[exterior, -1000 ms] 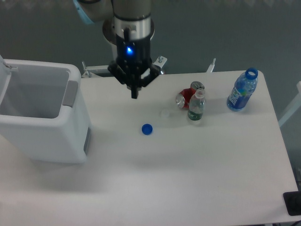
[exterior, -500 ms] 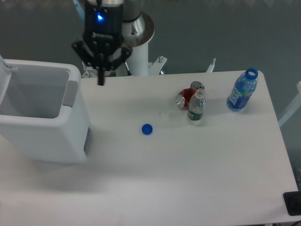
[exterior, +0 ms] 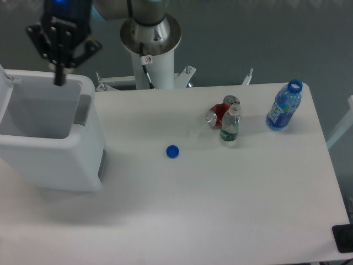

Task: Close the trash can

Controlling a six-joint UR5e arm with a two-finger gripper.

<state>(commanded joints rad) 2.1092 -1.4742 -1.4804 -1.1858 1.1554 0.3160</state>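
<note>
The claw [exterior: 58, 81] hangs at the upper left, pointing down, its two fingers pressed together with no gap between them and nothing held; the fingertips sit in line with the rear part of the bin's opening, though from this view it cannot be told whether they are above the rim or just inside it. A blue light shows on the wrist above the claw. The bin [exterior: 52, 143], a large white box with rounded corners, stands on the left end of the counter [exterior: 220, 210] with its mouth open; the inside is bare and grey-white. Its lid [exterior: 4, 91] stands raised at the far left edge, only partly in frame. A grey tab [exterior: 83, 109] sits on the right rim of the bin. The arm's white pedestal [exterior: 150, 61] rises behind the counter's rear edge, right of the claw. Out on the counter, a blue cap [exterior: 172, 151] lies alone near the middle, well apart from the bin. Further right, a small clear bottle [exterior: 230, 126] stands upright, touching or just beside a crushed red can [exterior: 218, 115] behind it. A faint clear cap [exterior: 193, 133] lies just left of that pair. A blue bottle [exterior: 284, 106], capped, stands near the counter's right rear corner.
</note>
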